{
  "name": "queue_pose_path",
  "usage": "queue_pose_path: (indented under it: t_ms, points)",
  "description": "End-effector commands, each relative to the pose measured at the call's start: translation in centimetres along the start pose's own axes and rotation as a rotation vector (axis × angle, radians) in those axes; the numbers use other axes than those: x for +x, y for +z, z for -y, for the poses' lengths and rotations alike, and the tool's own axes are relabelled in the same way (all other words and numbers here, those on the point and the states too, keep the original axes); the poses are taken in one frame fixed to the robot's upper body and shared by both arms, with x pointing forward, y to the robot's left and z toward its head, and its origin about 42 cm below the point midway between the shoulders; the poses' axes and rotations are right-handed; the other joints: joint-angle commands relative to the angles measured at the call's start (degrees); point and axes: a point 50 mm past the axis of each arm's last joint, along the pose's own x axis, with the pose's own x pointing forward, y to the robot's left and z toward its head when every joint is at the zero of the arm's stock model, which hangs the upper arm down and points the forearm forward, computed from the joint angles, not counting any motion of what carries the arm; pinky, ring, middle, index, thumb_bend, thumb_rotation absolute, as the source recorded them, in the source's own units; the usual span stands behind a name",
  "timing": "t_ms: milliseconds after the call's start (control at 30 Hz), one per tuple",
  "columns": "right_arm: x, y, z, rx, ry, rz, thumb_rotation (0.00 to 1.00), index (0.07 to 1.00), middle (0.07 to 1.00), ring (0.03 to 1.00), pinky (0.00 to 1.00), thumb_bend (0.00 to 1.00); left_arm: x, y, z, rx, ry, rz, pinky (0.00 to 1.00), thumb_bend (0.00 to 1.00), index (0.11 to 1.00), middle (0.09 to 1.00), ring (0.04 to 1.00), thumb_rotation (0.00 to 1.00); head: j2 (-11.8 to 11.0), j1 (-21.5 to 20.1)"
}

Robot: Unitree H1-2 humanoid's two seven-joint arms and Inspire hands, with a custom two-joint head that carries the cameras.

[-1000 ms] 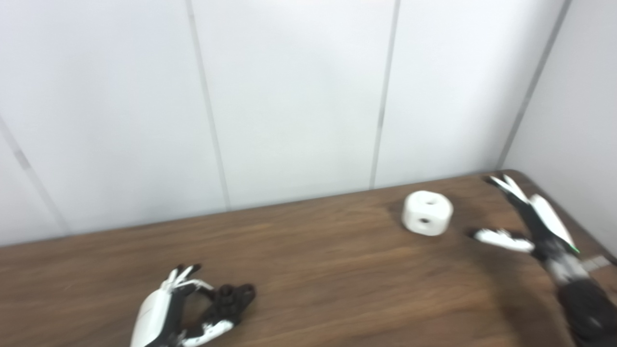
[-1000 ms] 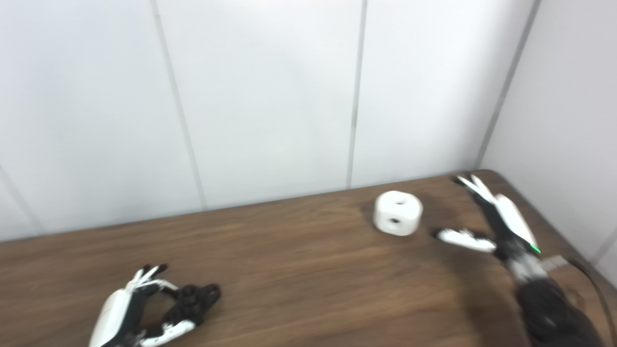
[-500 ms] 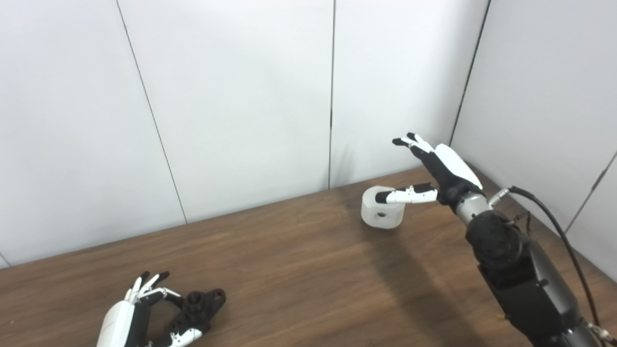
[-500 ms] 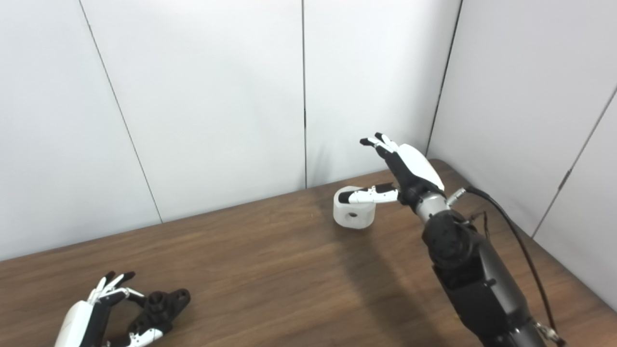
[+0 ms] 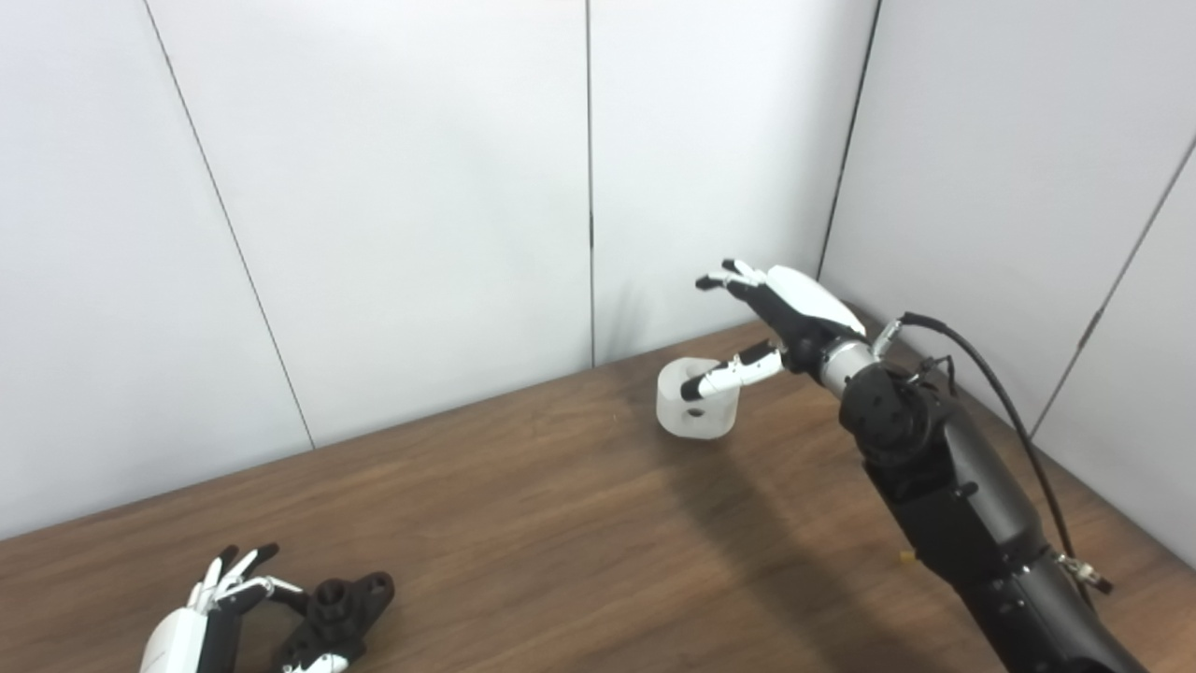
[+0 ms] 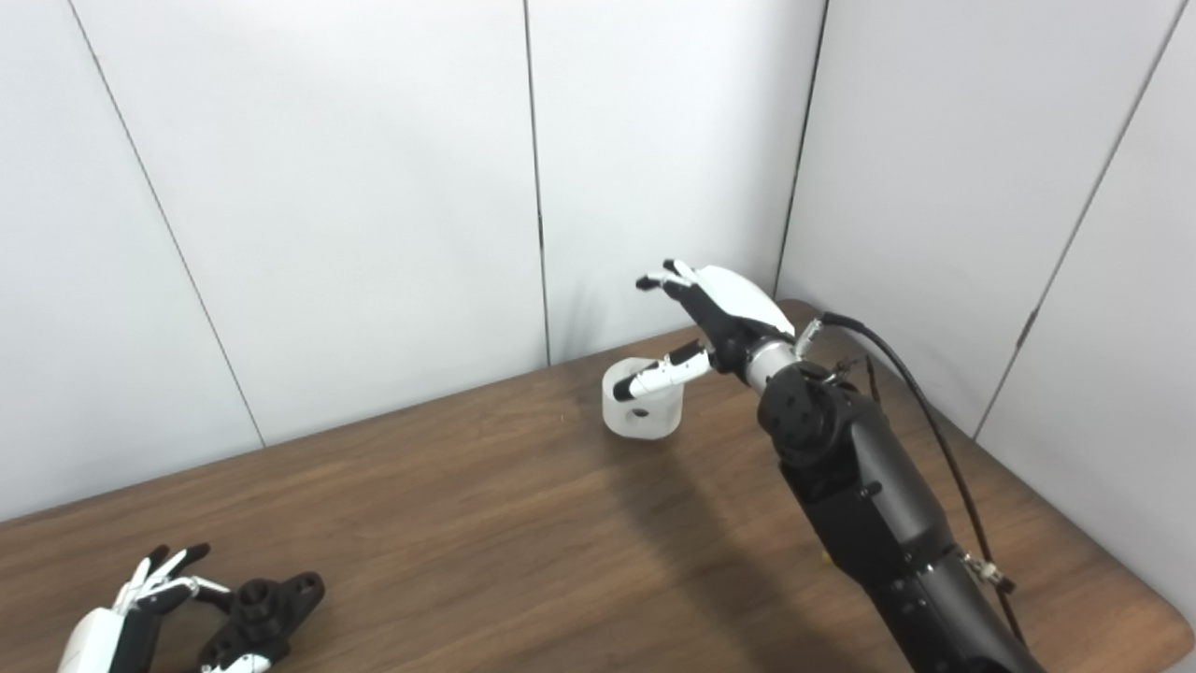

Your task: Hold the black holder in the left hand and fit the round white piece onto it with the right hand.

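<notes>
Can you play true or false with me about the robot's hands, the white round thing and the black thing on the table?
1. The white round piece sits on the brown table. True.
2. The right hand has lifted the white piece high in the air. False: the hand is open over it, with its thumb across the top, and the piece sits on the table.
3. The black holder is beside the left hand, near the front edge. True.
4. The white piece is already fitted on the black holder. False: they lie far apart, at opposite ends of the table.
5. The white piece has a small dark hole in its side. True.
</notes>
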Motion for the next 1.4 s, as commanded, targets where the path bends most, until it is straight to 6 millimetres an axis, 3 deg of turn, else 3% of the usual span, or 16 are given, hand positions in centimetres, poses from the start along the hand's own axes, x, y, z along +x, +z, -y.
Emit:
queue_pose_path:
  t_ms: [0,500,1367]
  points:
    - [0.8,0.8,3.3,-0.051,-0.068,0.012,0.41,0.871,1.000,1.000,1.00,1.00,-1.3,-1.7,0.5,0.016,-0.021,-0.037,1.00,0.52,0.483,0.890,1.000,0.04,0.1,0.0]
    - [3.2,-2.1,1.6,-0.157,-0.017,-0.062,0.45,0.866,1.000,1.000,1.00,1.00,-1.6,-1.4,0.4,0.003,-0.028,-0.041,1.00,0.52,0.483,0.891,1.000,0.04,-0.1,-0.2]
    - [5.4,-3.3,-1.4,-0.197,0.025,-0.082,0.49,0.842,1.000,1.000,1.00,1.00,-2.0,-1.4,0.5,0.000,-0.026,-0.034,1.00,0.52,0.482,0.888,1.000,0.04,0.0,0.4]
